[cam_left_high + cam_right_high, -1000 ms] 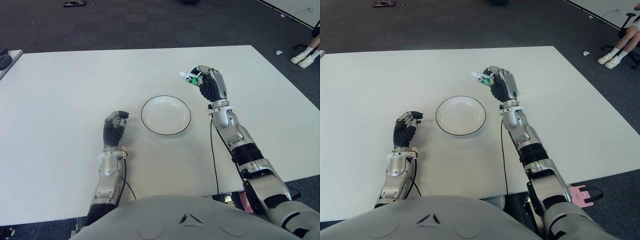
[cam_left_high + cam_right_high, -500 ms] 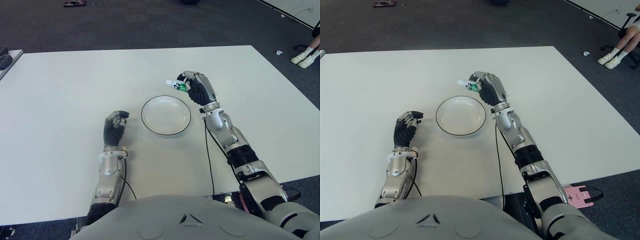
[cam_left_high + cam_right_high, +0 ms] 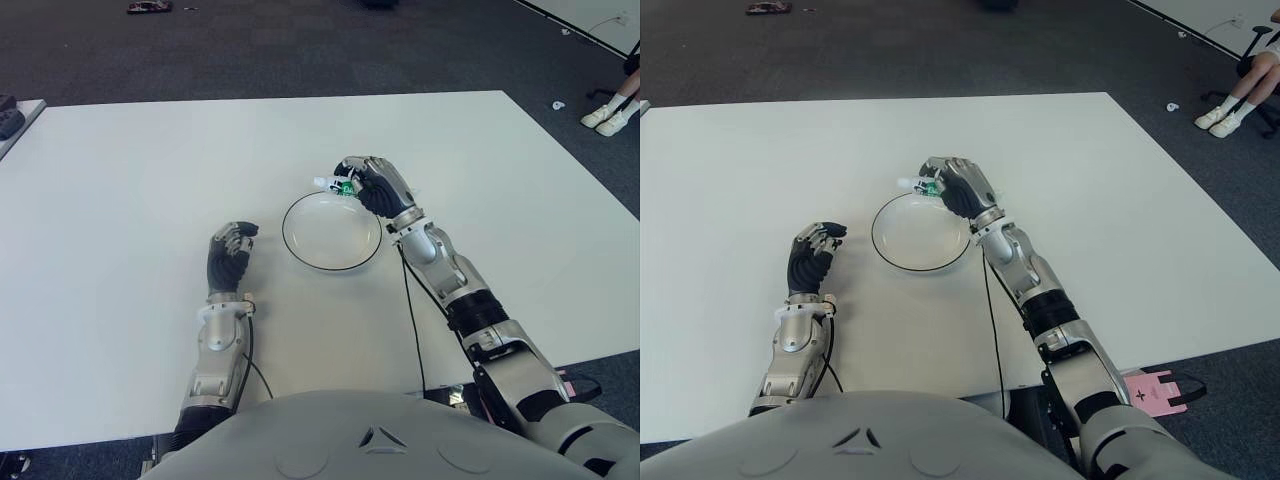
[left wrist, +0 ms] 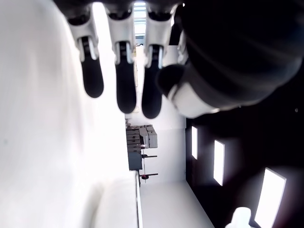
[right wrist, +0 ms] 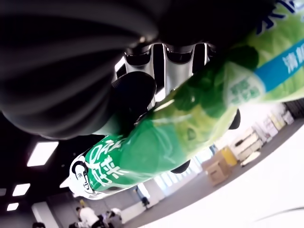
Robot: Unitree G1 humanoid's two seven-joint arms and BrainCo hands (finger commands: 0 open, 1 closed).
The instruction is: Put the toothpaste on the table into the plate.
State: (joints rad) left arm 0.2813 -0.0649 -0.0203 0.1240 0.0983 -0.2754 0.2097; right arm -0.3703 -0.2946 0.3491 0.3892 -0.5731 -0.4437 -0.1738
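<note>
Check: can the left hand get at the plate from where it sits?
Probably yes. The left hand shows just left of the plate, holding nothing, with only bare table between. The right hand holds the toothpaste over the far rim.

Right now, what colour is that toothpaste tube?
Green with a white cap, the toothpaste tube shows best in the right wrist view.

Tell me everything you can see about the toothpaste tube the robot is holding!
The toothpaste is a green tube with white writing, a blue band and a white cap end. It looks like soft, shiny plastic. The right hand has its dark fingers curled around the tube's middle, so that part is hidden. The tube lies roughly sideways, cap end pointing to the robot's left, poking out over the far rim of the plate. It does not seem to touch the plate or the table.
</note>
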